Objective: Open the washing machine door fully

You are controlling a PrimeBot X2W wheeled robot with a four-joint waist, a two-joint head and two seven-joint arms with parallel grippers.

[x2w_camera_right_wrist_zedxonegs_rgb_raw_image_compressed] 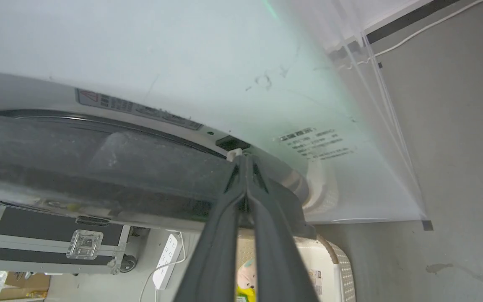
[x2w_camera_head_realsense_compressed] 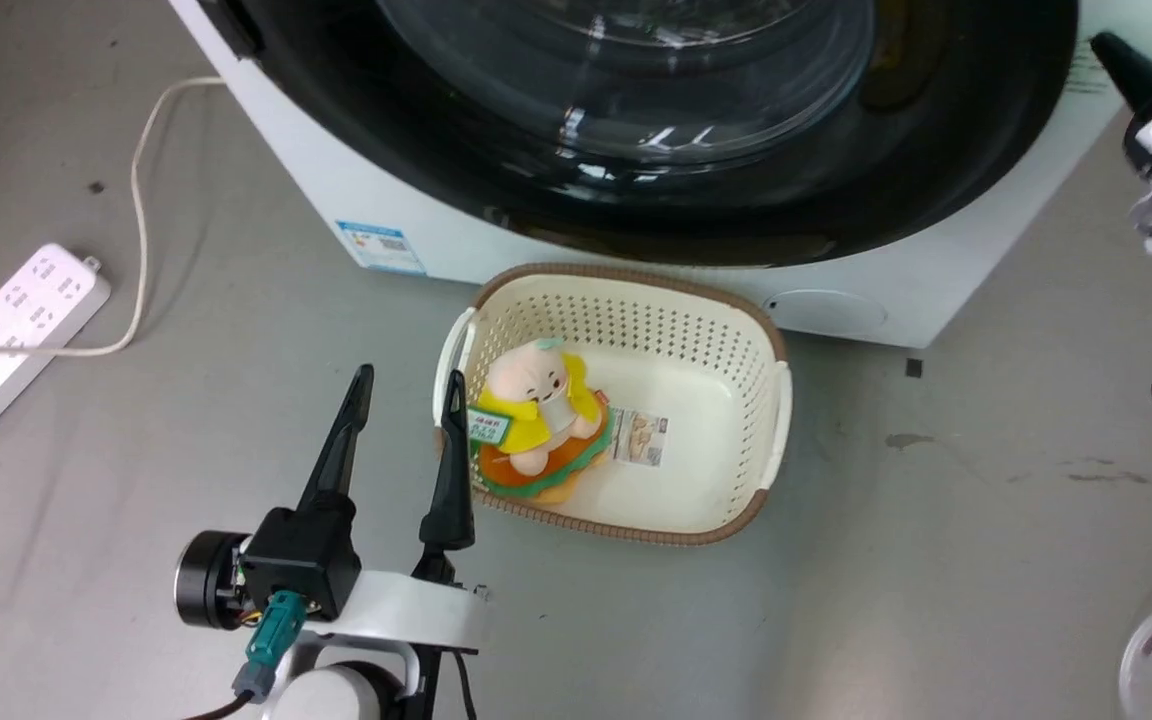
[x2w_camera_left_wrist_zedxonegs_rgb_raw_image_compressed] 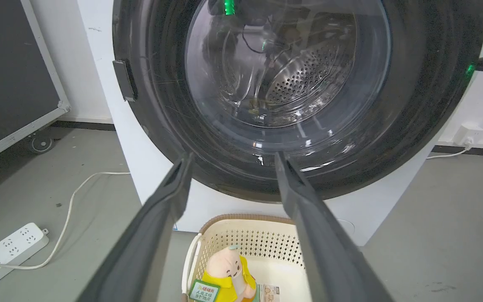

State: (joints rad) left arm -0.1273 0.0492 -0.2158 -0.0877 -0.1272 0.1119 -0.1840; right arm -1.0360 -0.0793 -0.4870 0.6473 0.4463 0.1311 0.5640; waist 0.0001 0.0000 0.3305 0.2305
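Grey floor (x2w_camera_head_realsense_compressed: 936,520): smooth, with a few dark marks; spans the lower head view.
Machine (x2w_camera_head_realsense_compressed: 356,195): white front-loader at the top of the head view, front toward the robot.
Door (x2w_camera_head_realsense_compressed: 636,130): round, with a wide glossy black rim and a bulging clear centre; set against the machine front. Steel drum (x2w_camera_left_wrist_zedxonegs_rgb_raw_image_compressed: 304,75) visible through the glass. Dark block (x2w_camera_left_wrist_zedxonegs_rgb_raw_image_compressed: 124,79) on its left rim. In the right wrist view the right rim stands slightly off the front, with the latch slot (x2w_camera_right_wrist_zedxonegs_rgb_raw_image_compressed: 232,143) showing just beyond it.
Case (x2w_camera_left_wrist_zedxonegs_rgb_raw_image_compressed: 11,75): black panel with metal edging and a castor (x2w_camera_left_wrist_zedxonegs_rgb_raw_image_compressed: 40,143), left of the machine.
Basket (x2w_camera_head_realsense_compressed: 636,320): cream, perforated, brown rim; on the floor just in front of the machine, below the door.
Left tool (x2w_camera_head_realsense_compressed: 410,378): fingers spread, nothing between them; well above the floor, just left of the basket, pointing at the lower door rim.
Right tool (x2w_camera_right_wrist_zedxonegs_rgb_raw_image_compressed: 245,161): fingers pressed together, nothing seen between them; tips at the door's right rim, beside the latch slot. Contact with the rim: cannot tell.
Strip (x2w_camera_head_realsense_compressed: 16,335): white power strip on the floor, well left of the basket; its pale cord (x2w_camera_head_realsense_compressed: 139,200) runs toward the machine.
Toy (x2w_camera_head_realsense_compressed: 536,410): pink and yellow plush in the basket's left half, with a small printed card (x2w_camera_head_realsense_compressed: 641,437) beside it.
Sticker (x2w_camera_head_realsense_compressed: 381,247): blue, low left on the machine front.
Flap (x2w_camera_head_realsense_compressed: 826,312): small, round, low right on the machine front.
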